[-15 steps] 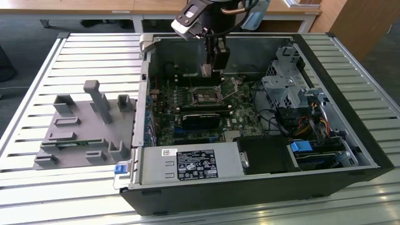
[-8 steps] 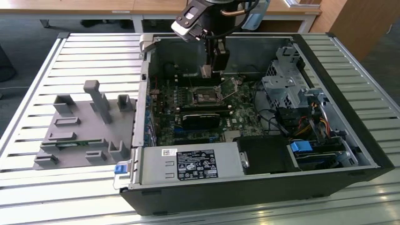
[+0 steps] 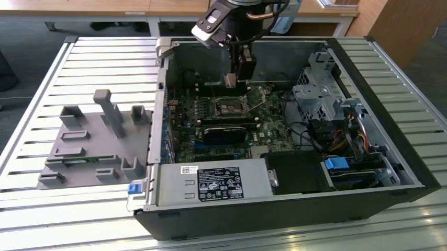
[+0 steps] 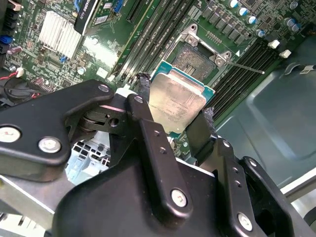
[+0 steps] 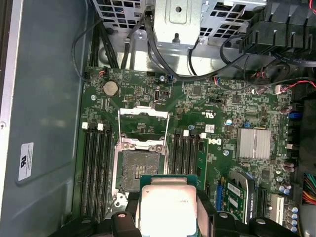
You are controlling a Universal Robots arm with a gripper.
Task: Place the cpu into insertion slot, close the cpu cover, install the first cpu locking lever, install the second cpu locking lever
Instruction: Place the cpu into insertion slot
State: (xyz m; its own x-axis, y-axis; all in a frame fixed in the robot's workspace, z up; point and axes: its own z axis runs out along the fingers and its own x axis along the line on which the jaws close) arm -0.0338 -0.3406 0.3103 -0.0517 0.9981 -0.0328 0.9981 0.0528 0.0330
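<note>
The cpu, a flat square chip with a silver-grey top, hangs between the black fingers of my gripper, which is shut on its two opposite edges. In the first wrist view the cpu hovers just short of the insertion slot, a dark square socket on the green board. The cpu cover is swung open on the slot's far side. A thin locking lever sticks out beside the slot. In the exterior view my gripper is above and just behind the slot.
The open black computer case lies on a slatted table. A power-supply box fills the front, a drive cage and cables the exterior view's right. Memory slots flank the socket. A grey fixture plate sits at the left.
</note>
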